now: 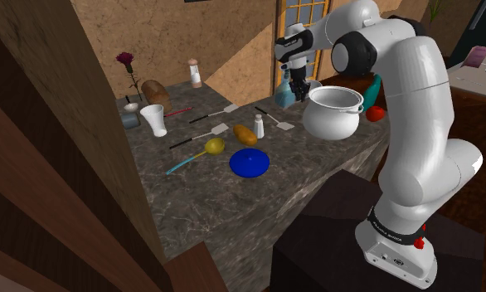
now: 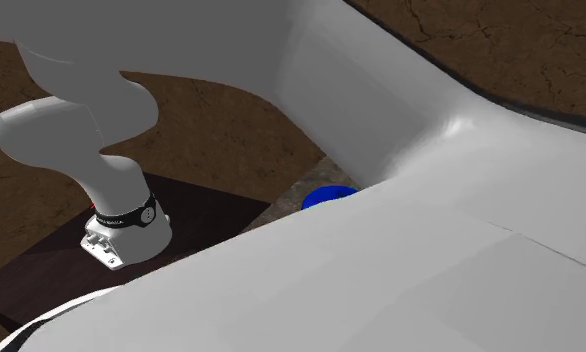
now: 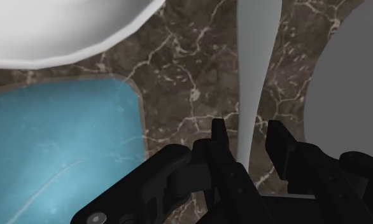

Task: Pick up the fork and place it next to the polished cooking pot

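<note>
White fork sits in the hand's narrow gap, gripped or not I cannot tell, beside the white pot; lay it flat on the table; withdraw straight up.

On a dark stone counter: a round blue plate near the front edge. Just beside it, a yellow spoon with a blue handle. A little behind, a brown bread roll and a small white shaker. Farther toward the shoulder view's left, a white cup, a small grey bowl, a brown loaf and a dark red rose. By the back, a blue glass bottle and a round red thing.
</note>
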`<state>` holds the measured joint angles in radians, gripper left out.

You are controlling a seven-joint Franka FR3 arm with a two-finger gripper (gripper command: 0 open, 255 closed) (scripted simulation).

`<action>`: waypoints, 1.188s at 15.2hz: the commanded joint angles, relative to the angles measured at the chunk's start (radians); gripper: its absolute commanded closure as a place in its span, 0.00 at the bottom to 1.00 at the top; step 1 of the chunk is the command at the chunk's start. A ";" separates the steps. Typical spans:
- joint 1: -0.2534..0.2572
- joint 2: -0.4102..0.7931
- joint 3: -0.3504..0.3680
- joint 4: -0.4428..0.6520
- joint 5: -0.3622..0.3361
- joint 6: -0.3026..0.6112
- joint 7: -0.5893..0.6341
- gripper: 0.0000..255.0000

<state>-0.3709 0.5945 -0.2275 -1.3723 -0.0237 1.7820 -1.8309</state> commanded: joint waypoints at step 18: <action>0.001 0.035 0.005 -0.043 0.004 0.077 0.009 0.00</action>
<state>-0.3703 0.6218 -0.2236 -1.4084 -0.0195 1.8590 -1.8208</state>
